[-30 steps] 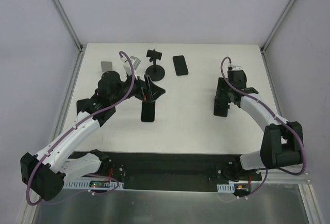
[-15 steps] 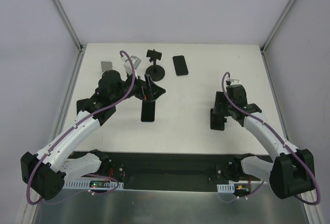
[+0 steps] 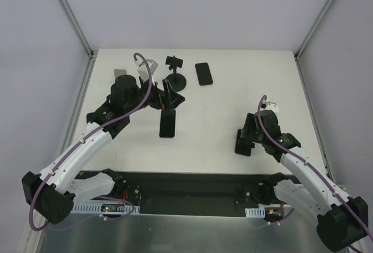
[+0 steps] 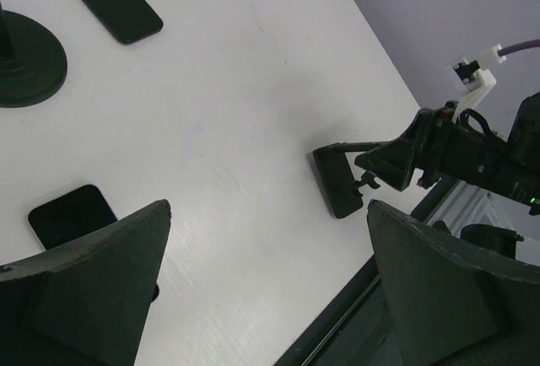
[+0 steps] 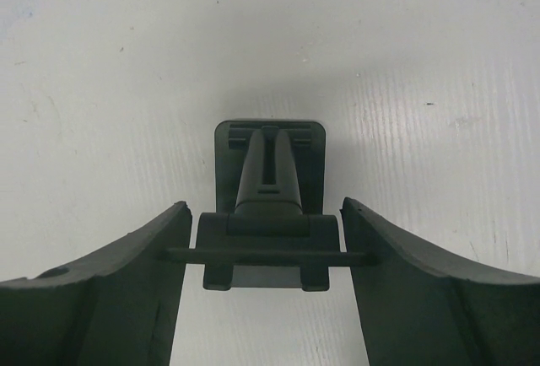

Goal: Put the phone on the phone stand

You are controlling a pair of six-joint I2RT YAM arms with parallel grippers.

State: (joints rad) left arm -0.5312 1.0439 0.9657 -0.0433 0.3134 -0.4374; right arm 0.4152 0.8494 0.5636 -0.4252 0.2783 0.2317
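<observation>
I saw the left gripper (image 4: pixel 266 210) spread open just nearer than the phone stand (image 3: pixel 175 79), the phone (image 3: pixel 167 123) nearer still and half hidden behind its finger on the wrist view, and the right gripper (image 5: pixel 263 206) clasping a folding stand (image 5: pixel 268 142) well to the right.

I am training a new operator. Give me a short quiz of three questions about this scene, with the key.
1. True or false: a phone lies flat on the table beside the phone stand.
2. What sits between the fingers of the right gripper? A) a phone B) a folding stand C) nothing
3. Fill in: the left gripper is ___.
Key: 1 true; 2 B; 3 open.
</observation>
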